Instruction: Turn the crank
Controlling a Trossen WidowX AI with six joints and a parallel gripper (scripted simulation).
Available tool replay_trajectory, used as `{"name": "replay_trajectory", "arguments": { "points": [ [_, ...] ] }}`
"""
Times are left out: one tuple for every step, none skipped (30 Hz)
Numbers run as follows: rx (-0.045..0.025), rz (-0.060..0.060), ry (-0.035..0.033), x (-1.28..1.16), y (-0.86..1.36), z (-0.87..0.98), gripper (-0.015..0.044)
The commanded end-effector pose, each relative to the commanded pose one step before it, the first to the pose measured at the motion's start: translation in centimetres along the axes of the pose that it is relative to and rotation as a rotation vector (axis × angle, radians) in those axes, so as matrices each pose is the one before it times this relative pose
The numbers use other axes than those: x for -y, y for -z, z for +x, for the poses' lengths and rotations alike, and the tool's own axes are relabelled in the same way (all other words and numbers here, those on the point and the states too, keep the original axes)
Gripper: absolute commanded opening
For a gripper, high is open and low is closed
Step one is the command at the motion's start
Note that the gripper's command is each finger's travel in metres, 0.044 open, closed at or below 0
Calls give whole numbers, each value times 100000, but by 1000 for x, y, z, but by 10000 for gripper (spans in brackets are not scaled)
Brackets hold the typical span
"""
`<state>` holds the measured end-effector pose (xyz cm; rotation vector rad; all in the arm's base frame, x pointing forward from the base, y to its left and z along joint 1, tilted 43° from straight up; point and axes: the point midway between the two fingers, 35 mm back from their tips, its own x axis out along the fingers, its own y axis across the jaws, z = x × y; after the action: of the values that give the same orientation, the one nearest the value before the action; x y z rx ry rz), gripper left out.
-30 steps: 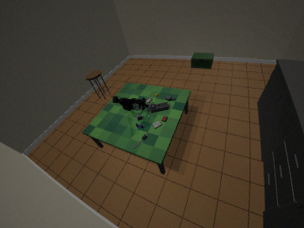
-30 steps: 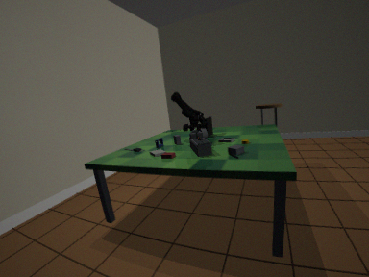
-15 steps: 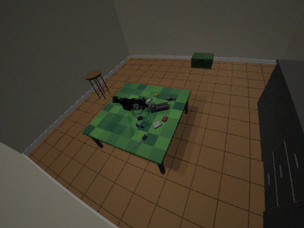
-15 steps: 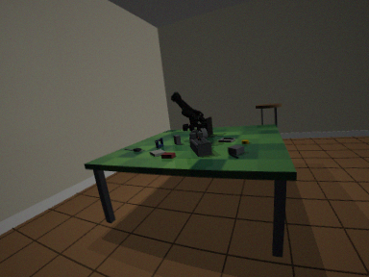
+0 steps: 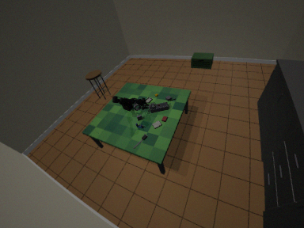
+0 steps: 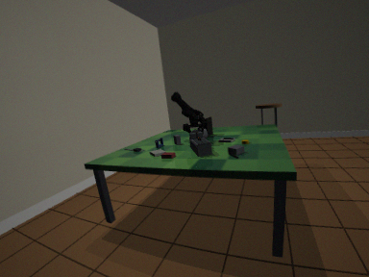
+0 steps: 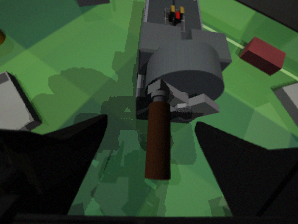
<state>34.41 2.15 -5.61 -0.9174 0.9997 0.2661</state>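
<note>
If needing another turn, take the brown handle (image 7: 159,142) around mid-length, between the spread fingers of the gripper (image 5: 146,103) (image 6: 198,135) (image 7: 152,122), wide open and holding nothing. Probably rigid, smooth and a little slippery; likely light to swing, with some drag from the grey machine (image 5: 160,107) (image 6: 201,147) (image 7: 150,36) behind, on the green table (image 5: 104,126) (image 6: 231,164) (image 7: 75,60). Farther out, near the red pointer (image 7: 177,15) and brass marks (image 7: 173,8), impossible to confirm exact level.

so the brown crank handle (image 7: 158,141) is sticking into the gap between the hand's (image 7: 151,125) open fingers, with some room showing on both sides
</note>
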Motion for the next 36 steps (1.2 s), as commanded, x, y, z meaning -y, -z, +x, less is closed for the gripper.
{"name": "replay_trajectory", "arguments": {
  "points": [
    [80, 377, 420, 149, -900, -795, 440],
    [25, 24, -28, 5, -421, -389, 440],
    [28, 21, -20, 1, -414, -402, 440],
    [30, 18, -12, -3, -407, -416, 440],
    [34, 15, -4, -7, -399, -428, 440],
    [37, 12, 4, -10, -389, -440, 440],
    [32, 7, 9, -10, -303, -359, 440],
    [20, 4, 8, -7, -179, -219, 440],
    [7, 1, 3, -3, -59, -74, 440],
    [9, -8, -30, -2, -107, -75, 440],
    [28, -25, -88, -8, -320, -230, 440],
    [47, -46, -138, -17, -527, -398, 440],
    [61, -64, -160, -28, -650, -526, 440],
    [63, -71, -145, -35, -638, -556, 440],
    [65, -78, -130, -42, -623, -584, 440],
    [68, -85, -114, -49, -606, -611, 440],
    [71, -92, -99, -54, -587, -636, 440],
    [59, -78, -68, -47, -455, -525, 440],
    [37, -49, -36, -30, -267, -322, 440],
    [0, 0, 0, 0, 0, 0, 440],
    [-23, 259, 151, 29, -79, 52, 440],
    [-68, 776, 452, 84, -237, 156, 440],
    [-105, 1295, 755, 131, -394, 264, 440],
    [-112, 1557, 908, 140, -471, 324, 440],
    [-97, 1560, 909, 120, -469, 331, 440],
    [-82, 1564, 911, 101, -466, 338, 440],
    [-67, 1567, 911, 81, -462, 345, 440],
    [-52, 1570, 912, 62, -457, 351, 440],
    [-37, 1573, 913, 43, -452, 357, 440],
    [-22, 1576, 913, 23, -446, 363, 440],
    [-7, 1579, 913, 4, -439, 368, 440],
    [8, 1582, 912, -15, -431, 372, 440],
    [22, 1585, 912, -34, -423, 377, 440],
    [37, 1588, 911, -52, -414, 381, 440],
    [52, 1591, 910, -71, -404, 385, 440],
    [66, 1594, 908, -89, -394, 388, 440]
  ]
}}
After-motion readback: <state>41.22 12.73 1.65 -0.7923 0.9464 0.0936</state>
